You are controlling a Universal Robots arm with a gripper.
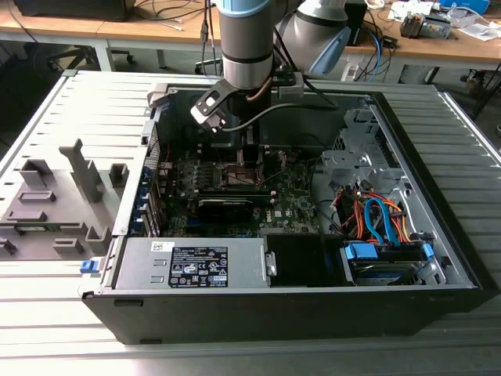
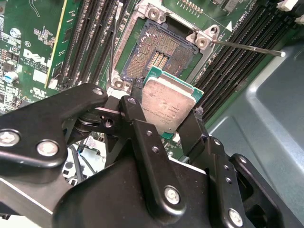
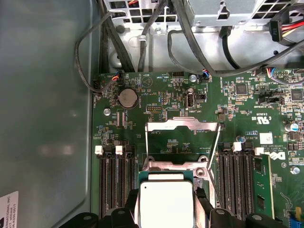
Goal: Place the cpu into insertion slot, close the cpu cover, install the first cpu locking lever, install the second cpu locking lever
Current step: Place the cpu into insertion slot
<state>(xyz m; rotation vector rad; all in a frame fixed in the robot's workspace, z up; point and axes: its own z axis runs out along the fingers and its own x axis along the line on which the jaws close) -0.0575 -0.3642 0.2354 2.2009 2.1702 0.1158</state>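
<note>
My gripper (image 2: 166, 113) is shut on the cpu (image 2: 167, 105), a small square chip with a dull silver top and a green rim. It hangs tilted just above the open insertion slot (image 2: 159, 52), whose bare contact field shows. In the first wrist view the cpu (image 3: 166, 204) sits between the black fingers (image 3: 203, 199), with the cpu cover (image 3: 183, 125) swung up and open beyond it. Two thin locking levers (image 2: 247, 47) (image 2: 114, 42) stand free on either side of the slot. In the exterior view the gripper (image 1: 241, 153) is low inside the computer case (image 1: 438, 258).
Memory slots (image 2: 237, 80) flank the slot on both sides. A long black card (image 1: 227, 205), a power supply (image 1: 196, 262) and a drive bay with orange and blue cables (image 1: 376, 219) fill the case. Grey fixtures (image 1: 55, 204) stand on the table at the exterior view's left.
</note>
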